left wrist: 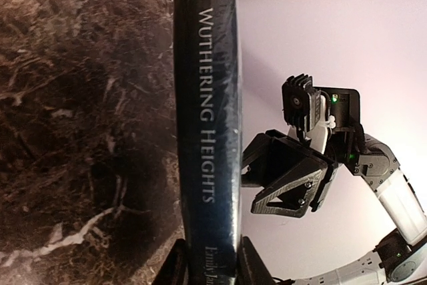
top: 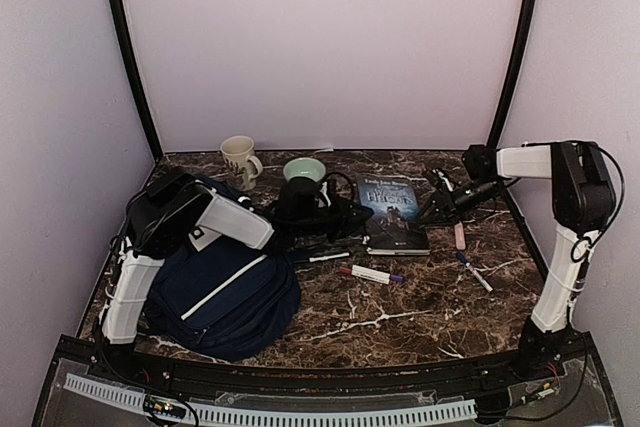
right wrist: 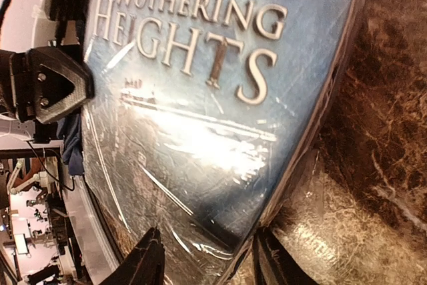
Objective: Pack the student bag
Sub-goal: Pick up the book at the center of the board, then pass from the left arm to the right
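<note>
The left gripper (left wrist: 212, 261) is clamped on the spine edge of the book (top: 395, 212), with one finger on each cover. The right gripper (right wrist: 208, 255) straddles the opposite edge with its jaws apart and is not pressing on the book. The book sits at about 2 o'clock on the table (top: 420, 327). The bag (top: 230, 297) lies at 8 o'clock, partly under the left arm, and I cannot tell whether its mouth is open.

The main risk, as I judge it, is the one-sided hold. The cover is glossy, so if the book is carried by the spine alone it may sag, twist between the fingers or slide out. If the left arm pulls toward 8 o'clock while the right fingers flank the far edge, the book could catch on them. The bowl (top: 305, 169) at 12 o'clock and the pens (top: 370, 274) near the centre lie close to that path and could be knocked. A closed bag would stop the book at the fabric.
</note>
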